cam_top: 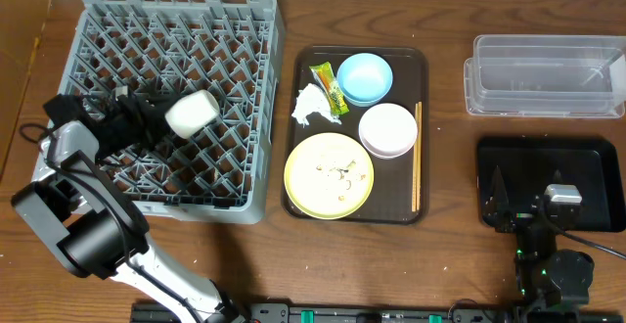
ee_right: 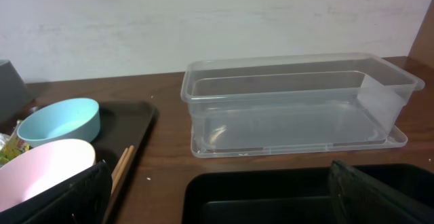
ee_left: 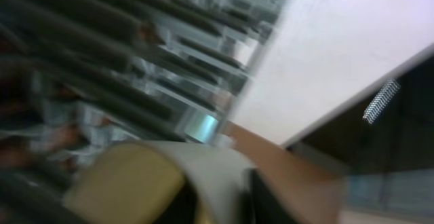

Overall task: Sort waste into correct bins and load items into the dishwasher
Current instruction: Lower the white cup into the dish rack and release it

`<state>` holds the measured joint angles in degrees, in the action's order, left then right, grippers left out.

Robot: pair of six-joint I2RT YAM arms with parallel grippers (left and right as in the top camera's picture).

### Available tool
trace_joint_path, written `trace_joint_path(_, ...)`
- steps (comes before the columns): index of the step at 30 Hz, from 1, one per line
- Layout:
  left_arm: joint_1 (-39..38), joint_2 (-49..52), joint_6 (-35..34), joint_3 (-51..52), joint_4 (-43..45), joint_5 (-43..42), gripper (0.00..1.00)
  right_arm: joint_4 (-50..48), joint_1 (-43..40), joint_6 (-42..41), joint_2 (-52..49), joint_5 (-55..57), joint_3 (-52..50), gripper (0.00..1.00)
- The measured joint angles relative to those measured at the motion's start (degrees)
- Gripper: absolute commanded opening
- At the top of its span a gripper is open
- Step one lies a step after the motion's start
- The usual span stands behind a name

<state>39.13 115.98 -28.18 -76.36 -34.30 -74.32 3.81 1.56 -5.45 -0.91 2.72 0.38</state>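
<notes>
Dark wooden table [cam_top: 445,264], seen from above and from both wrists. Near right: the right gripper [ee_right: 217,183] hangs over the black tray [cam_top: 587,166], its fingers [ee_right: 68,197] spread wide and grasping nothing. Near left: the left gripper [cam_top: 161,117] reaches into the grey dish rack [cam_top: 176,29], its tip at the small cream cup [cam_top: 191,113] among the pegs. The wrist view is blurred, but the fingers clasp the cup.

Centre: the brown serving tray [cam_top: 396,194] carries, near to far:
- the yellow plate [cam_top: 313,181] with rice scraps [cam_top: 340,171];
- the pinkish-white bowl [cam_top: 388,129], with the chopsticks [cam_top: 418,157] just to its right;
- the tissue [cam_top: 311,106], the wrapper [cam_top: 328,83] (print too small to read) and the blue bowl [cam_top: 364,76].

Far right: the clear tub [cam_top: 548,73], beyond the black tray.
</notes>
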Motion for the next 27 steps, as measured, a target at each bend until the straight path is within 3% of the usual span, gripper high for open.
trace_joint_path(14, 1.64, -1.01, 1.22, 0.02, -0.96, 3.56, 0.54, 0.00, 0.00, 0.00, 0.00, 0.00, 0.00, 0.99)
trace_joint_path(18, 1.66, -5.40, 1.18, 0.68, -2.86, 13.49, 0.54, 0.00, 0.00, 0.00, 0.00, 0.00, 0.00, 0.99)
trace_joint_path(24, 1.68, -20.31, 1.20, 1.03, -6.64, 37.33, 0.54, 0.02, 0.00, 0.00, 0.00, 0.00, 0.00, 0.99)
trace_joint_path(27, 1.68, -27.36, 1.22, 1.03, -7.34, 46.99, 0.44, 0.00, 0.00, 0.00, 0.00, 0.00, 0.00, 0.99)
